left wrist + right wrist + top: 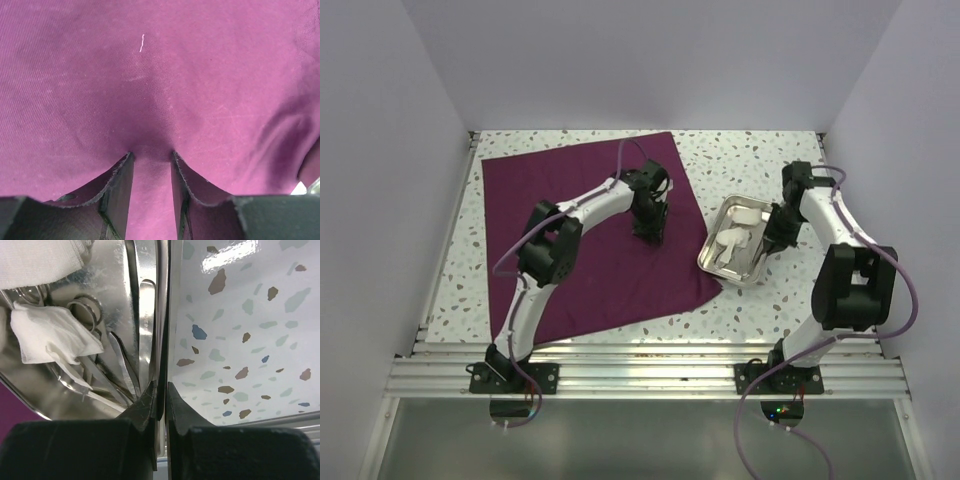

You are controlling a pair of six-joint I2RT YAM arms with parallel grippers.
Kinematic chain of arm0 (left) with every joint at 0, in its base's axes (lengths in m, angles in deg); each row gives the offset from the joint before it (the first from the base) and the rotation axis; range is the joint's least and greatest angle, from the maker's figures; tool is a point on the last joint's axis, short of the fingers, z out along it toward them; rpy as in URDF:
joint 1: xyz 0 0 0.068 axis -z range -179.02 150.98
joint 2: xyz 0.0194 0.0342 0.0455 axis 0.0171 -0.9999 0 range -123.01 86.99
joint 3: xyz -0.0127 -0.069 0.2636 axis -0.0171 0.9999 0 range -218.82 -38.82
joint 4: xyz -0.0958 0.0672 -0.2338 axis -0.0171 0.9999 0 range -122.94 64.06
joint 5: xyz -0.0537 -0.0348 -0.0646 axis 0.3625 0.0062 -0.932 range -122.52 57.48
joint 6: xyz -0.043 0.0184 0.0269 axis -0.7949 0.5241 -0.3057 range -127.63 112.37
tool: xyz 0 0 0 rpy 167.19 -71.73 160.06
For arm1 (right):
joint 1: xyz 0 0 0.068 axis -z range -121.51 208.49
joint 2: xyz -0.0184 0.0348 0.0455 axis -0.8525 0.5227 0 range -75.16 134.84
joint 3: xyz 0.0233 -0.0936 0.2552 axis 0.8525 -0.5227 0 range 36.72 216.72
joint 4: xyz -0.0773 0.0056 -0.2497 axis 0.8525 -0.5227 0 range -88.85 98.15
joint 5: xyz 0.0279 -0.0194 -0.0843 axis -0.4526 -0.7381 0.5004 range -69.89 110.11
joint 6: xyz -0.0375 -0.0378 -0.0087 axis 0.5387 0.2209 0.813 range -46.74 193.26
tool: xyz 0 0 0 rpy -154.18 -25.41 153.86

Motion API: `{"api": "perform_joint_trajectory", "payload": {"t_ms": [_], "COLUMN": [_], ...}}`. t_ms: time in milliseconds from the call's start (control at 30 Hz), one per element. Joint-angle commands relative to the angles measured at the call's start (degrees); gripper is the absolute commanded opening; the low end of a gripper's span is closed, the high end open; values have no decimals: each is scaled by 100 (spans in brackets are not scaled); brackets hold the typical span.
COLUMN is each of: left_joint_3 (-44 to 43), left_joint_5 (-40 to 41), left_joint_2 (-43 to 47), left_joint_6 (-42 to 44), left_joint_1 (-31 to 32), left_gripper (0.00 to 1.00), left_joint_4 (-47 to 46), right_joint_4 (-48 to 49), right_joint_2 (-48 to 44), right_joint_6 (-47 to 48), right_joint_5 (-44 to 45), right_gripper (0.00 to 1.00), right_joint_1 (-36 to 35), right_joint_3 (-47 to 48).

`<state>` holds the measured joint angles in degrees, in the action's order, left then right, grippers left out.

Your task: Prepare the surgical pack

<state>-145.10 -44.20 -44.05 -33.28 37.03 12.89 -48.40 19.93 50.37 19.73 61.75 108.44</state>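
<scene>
Aluminium rails [650, 372] run along the near edge and carry both arm bases. Beyond them lies a white tabletop [770, 160] speckled with brown, grey and blue chips, glossy enough to show a lamp's glare. Plain pale walls [650, 60] close it in on the left, right and far sides.

Maroon cloth [550, 180] is spread flat over the left half, from close to the near edge up to the far edge. One corner juts right and meets the near-left side of the tray [722, 274]. Its weave is a fine twill with a few soft creases, and a short white thread [141, 43] lies on it. The left fingers [126, 172] stand on the cloth about mid-tabletop with their tips pressed into it. A narrow gap separates them and cloth shows in the gap. Whether a fold is nipped there cannot be told.

Right of centre sits the tray, shallow polished steel, turned askew to the edges. White gauze [50, 335] lies inside, partly over the ring-handled scissors [86, 310], with the tapered tweezers [124, 362] beside them near the right wall. The right fingers [150, 401] are clamped on the tray's thin right rim, one inside and one outside over bare tabletop.
</scene>
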Motion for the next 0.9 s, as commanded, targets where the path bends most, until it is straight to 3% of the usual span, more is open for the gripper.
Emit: {"api": "perform_joint_trajectory", "payload": {"t_ms": [0, 233, 500, 633, 867], "left_joint_3": [-349, 159, 608, 661, 942], "left_joint_5": [-300, 421, 991, 1711, 2495], "left_joint_2": [-510, 482, 1396, 1880, 2733], "left_joint_6": [69, -89, -282, -467, -818], "left_joint_1": [156, -220, -617, -897, -1328], "left_gripper": [39, 49, 51, 54, 58], "left_joint_4": [-101, -311, -83, 207, 839], "right_joint_4": [-347, -505, -279, 117, 917], "right_joint_2": [-430, -562, -579, -535, 17], "right_joint_6": [-84, -171, -320, -969, -2165], "right_joint_5": [-6, -296, -874, -1192, -1219], "right_gripper": [0, 0, 0, 0, 0], "right_joint_1": [-28, -2, -28, -282, -1538], "right_joint_3": [526, 685, 721, 580, 931]}}
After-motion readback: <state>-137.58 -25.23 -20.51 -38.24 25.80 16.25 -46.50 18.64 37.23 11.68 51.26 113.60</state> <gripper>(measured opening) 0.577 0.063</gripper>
